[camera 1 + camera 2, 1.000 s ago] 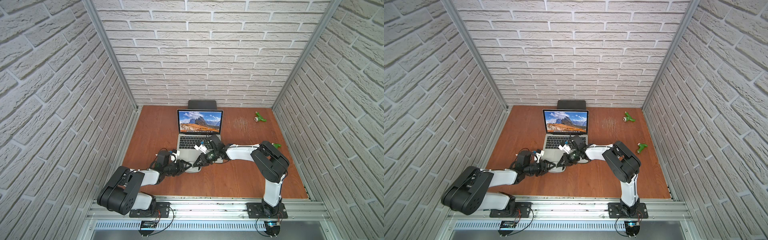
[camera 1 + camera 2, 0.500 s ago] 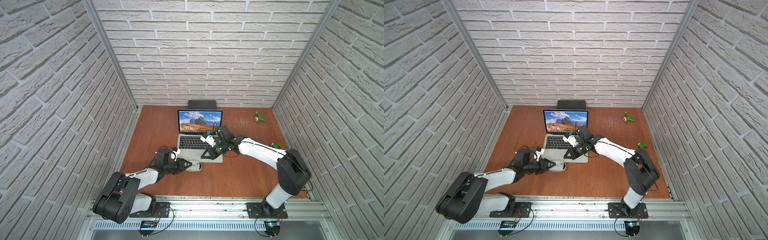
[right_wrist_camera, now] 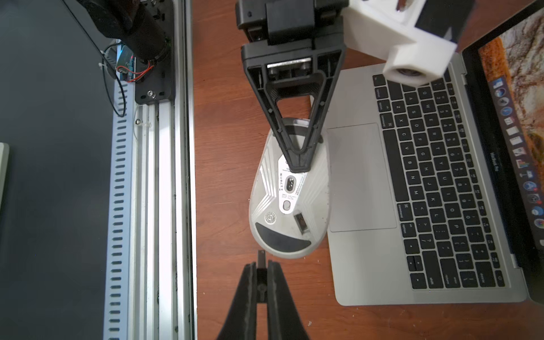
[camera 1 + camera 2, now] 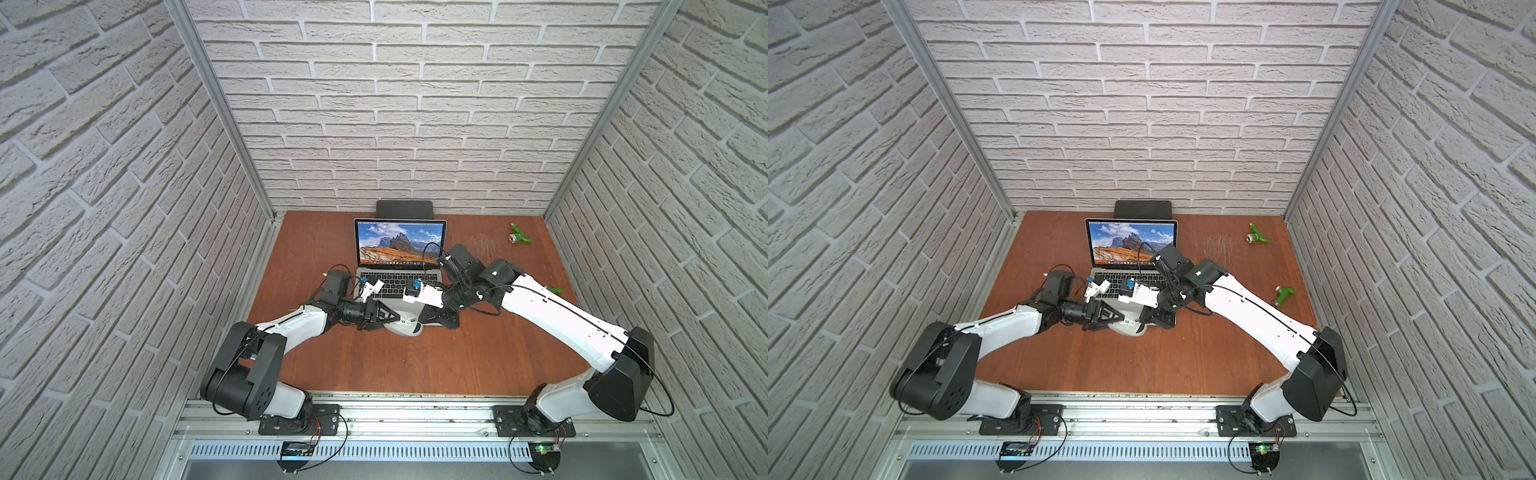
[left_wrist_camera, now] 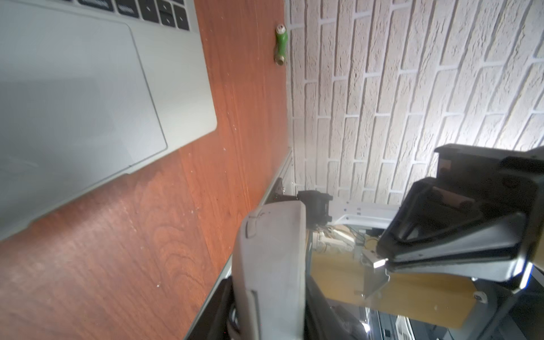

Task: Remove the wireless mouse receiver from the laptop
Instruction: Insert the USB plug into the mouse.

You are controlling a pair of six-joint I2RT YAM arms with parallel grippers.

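The right gripper [image 3: 261, 265] is pinched tight on the wireless mouse receiver [image 3: 261, 256], whose stub pokes out past the fingertips [image 3: 275, 282], clear of the laptop [image 3: 362, 176] and near the end of the mouse [image 3: 290, 206]. Over the last second the right arm [image 4: 557, 307] has unfolded, its elbow [image 4: 621, 370] swinging out to the side, while the gripper has risen well above the laptop's front edge. The pulling-out looks done (the upturned mouse, clamped in the left gripper [image 3: 298, 166], shows an open slot [image 3: 301, 223], likely the next stop). The laptop's side ports are hidden in every view, and in both top views the receiver is too small to find.
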